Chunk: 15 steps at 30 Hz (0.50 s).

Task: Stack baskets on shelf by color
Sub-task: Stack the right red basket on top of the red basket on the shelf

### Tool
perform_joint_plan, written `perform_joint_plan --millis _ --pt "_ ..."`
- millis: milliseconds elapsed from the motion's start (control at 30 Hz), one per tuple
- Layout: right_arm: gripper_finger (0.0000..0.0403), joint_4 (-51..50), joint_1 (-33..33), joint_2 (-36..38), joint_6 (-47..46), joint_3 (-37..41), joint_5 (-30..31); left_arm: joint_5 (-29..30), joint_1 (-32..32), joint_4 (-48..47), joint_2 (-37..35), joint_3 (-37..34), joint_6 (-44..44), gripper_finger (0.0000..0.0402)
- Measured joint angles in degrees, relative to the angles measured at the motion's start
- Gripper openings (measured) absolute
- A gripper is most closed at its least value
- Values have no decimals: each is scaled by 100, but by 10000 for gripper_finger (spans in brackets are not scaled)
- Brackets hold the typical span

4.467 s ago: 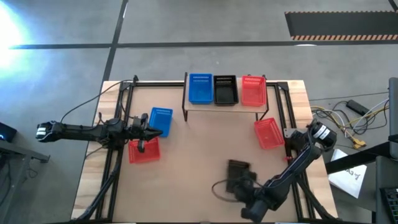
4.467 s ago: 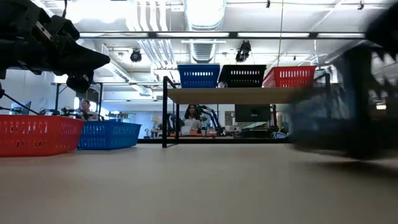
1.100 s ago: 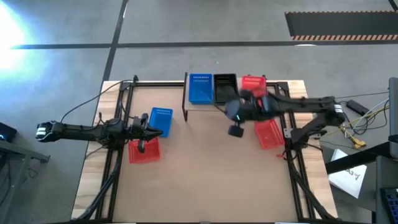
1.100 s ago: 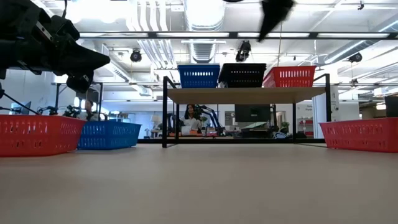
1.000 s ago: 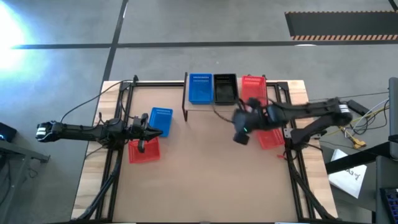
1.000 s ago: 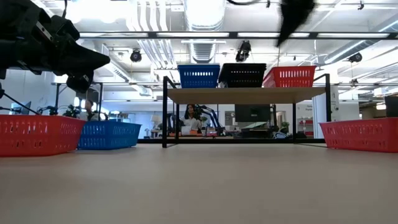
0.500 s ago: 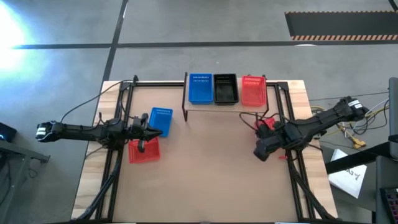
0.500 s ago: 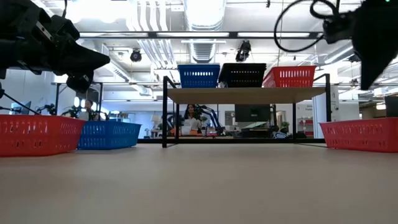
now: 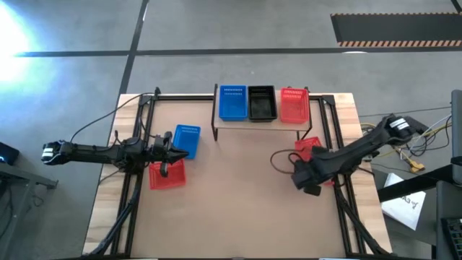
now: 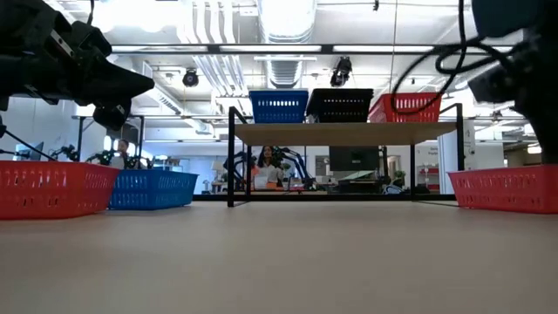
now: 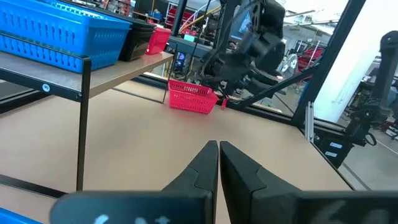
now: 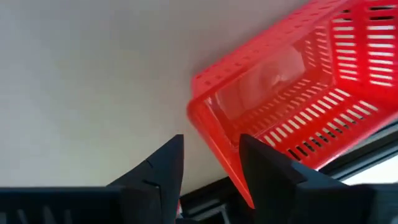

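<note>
loose cables point(image 9: 408, 148) and paper point(image 9: 404, 206) on grey floor point(image 9: 216, 29)

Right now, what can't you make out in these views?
- Red basket on the right: in the high view the right arm covers most of it; the right wrist view cuts its far end off.
- Right gripper: open astride the basket's rim, but contact can't be confirmed.
- Red basket on the left: the left gripper, shut, covers part of it from above.
- Low view: the right arm is a dark blur at the edge.

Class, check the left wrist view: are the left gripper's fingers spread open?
No, the left gripper has its two fingers pressed together with nothing between them.
</note>
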State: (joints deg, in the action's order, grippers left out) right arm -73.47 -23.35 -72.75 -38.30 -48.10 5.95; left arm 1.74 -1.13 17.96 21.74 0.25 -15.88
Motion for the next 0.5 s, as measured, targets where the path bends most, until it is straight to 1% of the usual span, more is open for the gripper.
perform_joint_plan --millis 133,267,367,500 --pt "129 -22 -44 -506 329 0 7 0 1 -2 0 0 0 0" --pt "100 -48 -42 -936 475 0 172 1 1 -1 0 0 0 0" --pt "67 -7 -42 -1171 518 2 197 0 1 -1 0 0 -1 0" --pt "17 345 -42 -1261 537 -43 126 0 0 -2 0 0 0 0"
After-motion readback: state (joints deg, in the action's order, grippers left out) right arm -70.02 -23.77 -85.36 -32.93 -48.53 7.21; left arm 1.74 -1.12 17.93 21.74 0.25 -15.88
